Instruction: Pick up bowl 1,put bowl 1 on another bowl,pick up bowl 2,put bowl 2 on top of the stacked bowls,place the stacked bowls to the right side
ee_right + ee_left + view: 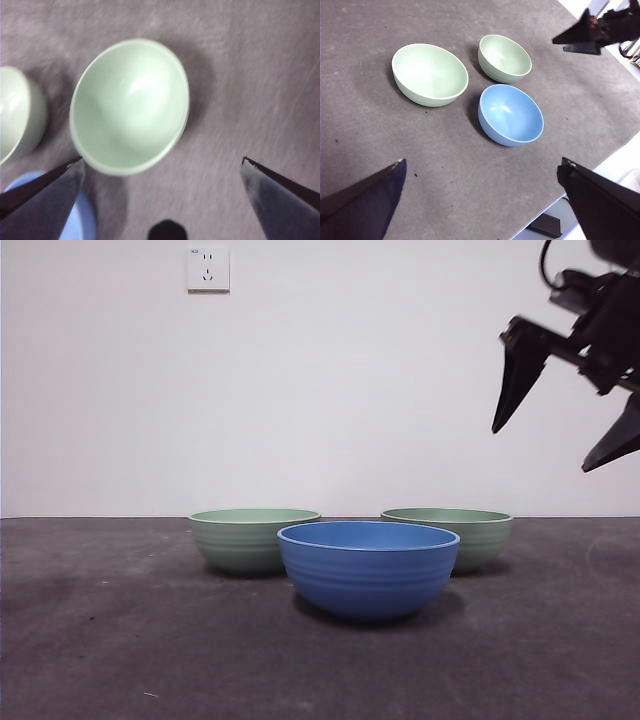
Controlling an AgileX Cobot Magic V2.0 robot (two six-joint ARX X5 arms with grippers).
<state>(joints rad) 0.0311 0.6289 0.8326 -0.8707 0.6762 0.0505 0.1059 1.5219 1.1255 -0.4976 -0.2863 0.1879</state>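
Evidently caught at the first step, the pick-up of bowl 1, with nothing stacked yet.

Front view: found the blue bowl point(368, 568) nearest on the dark table point(100, 640), upright and empty. Noted the targeted green bowl point(487, 535) and the other green bowl point(240, 540) behind it to either side, each partly hidden by the blue one; could not tell whether touching or just apart. Spotted the right gripper point(545, 445) high at the side, over the targeted green bowl's side, jaws spread wide, grasping nothing.

Left wrist view: looked down on all three bowls, close together but just apart here: blue bowl point(511, 115), targeted green bowl point(505, 57), other green bowl point(430, 74). Saw the left gripper point(482, 162) held high and back, jaws parted, empty, judged to be waiting. Glimpsed the right gripper point(590, 37) beyond the targeted green bowl.

Right wrist view: framed the targeted green bowl point(130, 107) between the spread jaws of the right gripper point(161, 160), well below them and blurred. Caught the other green bowl point(17, 115) and a slice of the blue bowl point(75, 215) at the edges.

Judged the next move to call for descending straight, setting one jaw inside the rim and one outside, then closing on the wall before lifting toward the blue bowl.
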